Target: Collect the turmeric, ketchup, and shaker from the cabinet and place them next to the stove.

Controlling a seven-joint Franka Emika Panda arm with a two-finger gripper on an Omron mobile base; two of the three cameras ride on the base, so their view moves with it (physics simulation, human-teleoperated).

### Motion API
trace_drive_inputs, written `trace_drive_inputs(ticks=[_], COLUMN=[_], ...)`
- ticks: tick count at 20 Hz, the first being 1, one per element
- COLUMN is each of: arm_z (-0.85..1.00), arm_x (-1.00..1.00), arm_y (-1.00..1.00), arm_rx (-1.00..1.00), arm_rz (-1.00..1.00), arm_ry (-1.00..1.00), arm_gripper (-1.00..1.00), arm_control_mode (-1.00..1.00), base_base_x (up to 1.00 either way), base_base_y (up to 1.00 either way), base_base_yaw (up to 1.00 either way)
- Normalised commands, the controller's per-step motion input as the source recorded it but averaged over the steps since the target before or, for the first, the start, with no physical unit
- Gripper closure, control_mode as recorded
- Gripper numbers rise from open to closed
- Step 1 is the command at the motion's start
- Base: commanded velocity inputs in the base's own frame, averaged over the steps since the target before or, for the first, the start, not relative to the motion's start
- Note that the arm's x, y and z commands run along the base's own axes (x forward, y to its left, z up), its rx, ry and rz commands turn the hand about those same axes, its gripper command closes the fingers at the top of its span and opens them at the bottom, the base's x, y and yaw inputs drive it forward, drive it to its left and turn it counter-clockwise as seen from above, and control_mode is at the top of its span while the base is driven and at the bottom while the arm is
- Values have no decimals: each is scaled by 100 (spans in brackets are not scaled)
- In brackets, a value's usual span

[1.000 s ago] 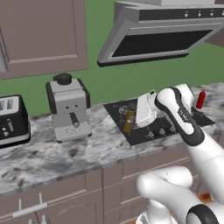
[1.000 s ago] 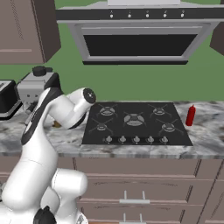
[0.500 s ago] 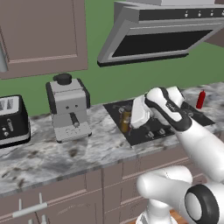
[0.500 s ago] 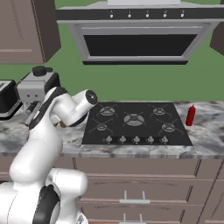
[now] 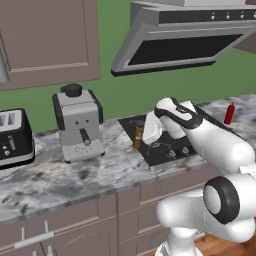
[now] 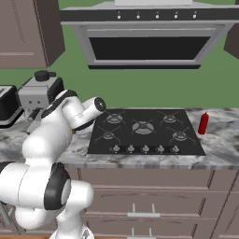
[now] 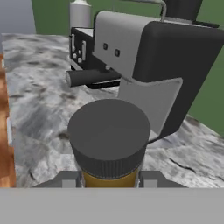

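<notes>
My gripper [image 5: 140, 135] is shut on the turmeric [image 5: 138, 137], a mustard-brown jar with a dark cap, held upright low at the counter just left of the stove [image 5: 172, 150]. In the hand view the jar's dark cap [image 7: 109, 133] stands above the two fingertips [image 7: 70, 178]. The black stove [image 6: 144, 135] has silver knobs along its front. The ketchup [image 6: 203, 123], a red bottle, stands upright on the counter right of the stove, also seen as ketchup [image 5: 229, 114] in the left base view. The shaker is out of view.
A grey coffee machine [image 5: 77, 122] stands on the marble counter [image 5: 90, 175] left of the jar, close ahead as coffee machine [image 7: 148, 61] in the hand view. A black toaster [image 5: 15, 137] sits further left. A range hood [image 6: 144, 32] hangs above the stove.
The arm has carried the turmeric forward toward the wall, over the counter left of the stove. The grip stayed shut.
</notes>
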Motion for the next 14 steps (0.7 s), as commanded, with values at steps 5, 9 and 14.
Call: trace_drive_inputs(ticks=[5, 9, 14], arm_z=[-28, -31, -32], arm_x=[51, 45, 30], arm_y=[20, 21, 6], arm_rx=[-1, -2, -3], arm_rz=[1, 0, 0], arm_ry=[0, 0, 0], arm_gripper=[100, 100, 100], arm_control_mode=[-100, -100, -100], base_base_x=[0, 0, 0], base_base_y=[0, 0, 0], base_base_yaw=[0, 0, 0])
